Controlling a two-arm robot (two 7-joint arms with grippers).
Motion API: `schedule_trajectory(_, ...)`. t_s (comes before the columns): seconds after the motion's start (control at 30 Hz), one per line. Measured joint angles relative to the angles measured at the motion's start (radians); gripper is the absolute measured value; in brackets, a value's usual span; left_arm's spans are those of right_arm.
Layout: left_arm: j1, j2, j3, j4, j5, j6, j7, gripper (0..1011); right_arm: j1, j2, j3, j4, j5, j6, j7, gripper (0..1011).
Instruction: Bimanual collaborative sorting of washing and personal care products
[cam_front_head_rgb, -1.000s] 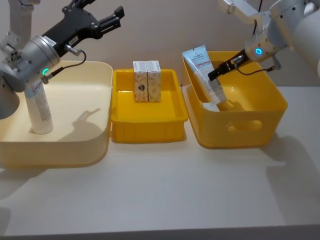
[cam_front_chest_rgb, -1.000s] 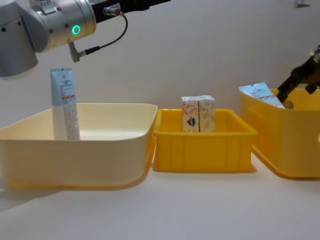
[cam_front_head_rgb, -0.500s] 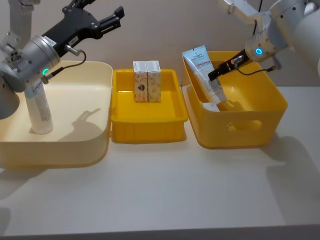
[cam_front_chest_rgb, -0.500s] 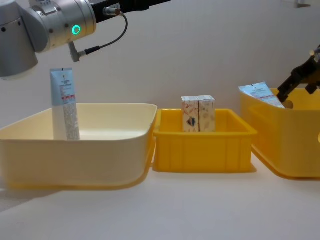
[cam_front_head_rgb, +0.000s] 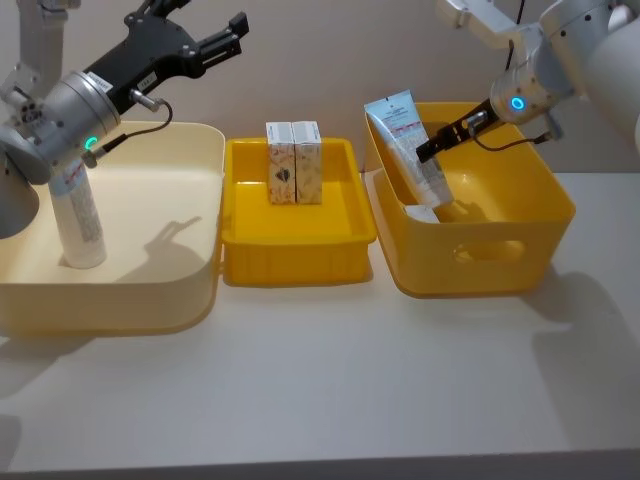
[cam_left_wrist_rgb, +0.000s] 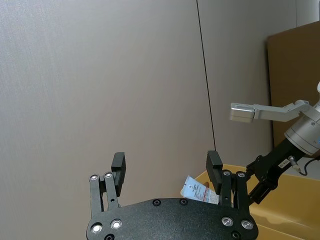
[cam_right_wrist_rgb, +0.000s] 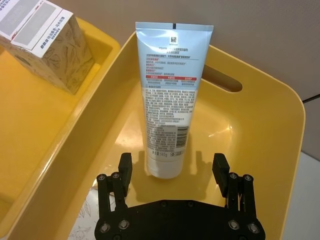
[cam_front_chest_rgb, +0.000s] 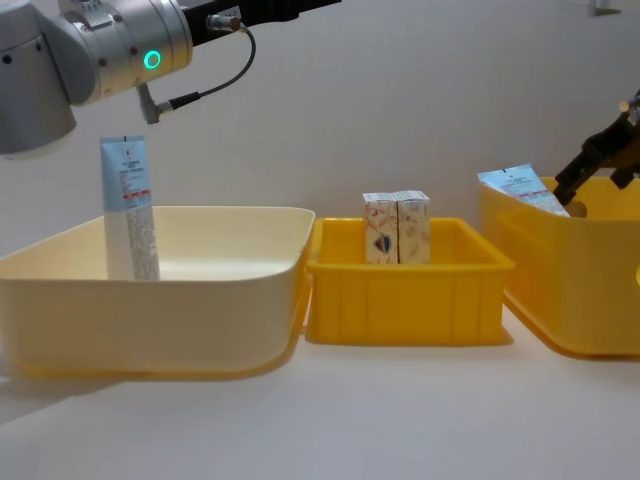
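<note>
Right gripper (cam_right_wrist_rgb: 172, 172) hangs over the deep yellow bin (cam_front_head_rgb: 540, 215), jaws spread wide and empty, just short of the leaning tube (cam_right_wrist_rgb: 167, 100). Best to straddle the stiff cap end; the soft glossy body would likely squash. Left gripper (cam_front_head_rgb: 215, 35) spread, empty, high above the cream tub (cam_front_head_rgb: 190, 145), where a second tube (cam_front_head_rgb: 78, 215) stands upright. Two matte cartons (cam_front_head_rgb: 294, 162) stand together in the middle tray (cam_front_head_rgb: 300, 265).
</note>
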Motion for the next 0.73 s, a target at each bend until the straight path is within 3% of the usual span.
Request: schedule_trajectory(0.73, 0.000, 0.000, 0.000, 0.000, 0.000, 0.000, 0.000, 1003, 0.001, 0.000, 0.000, 0.002, 0.000, -0.001, 0.000, 1001)
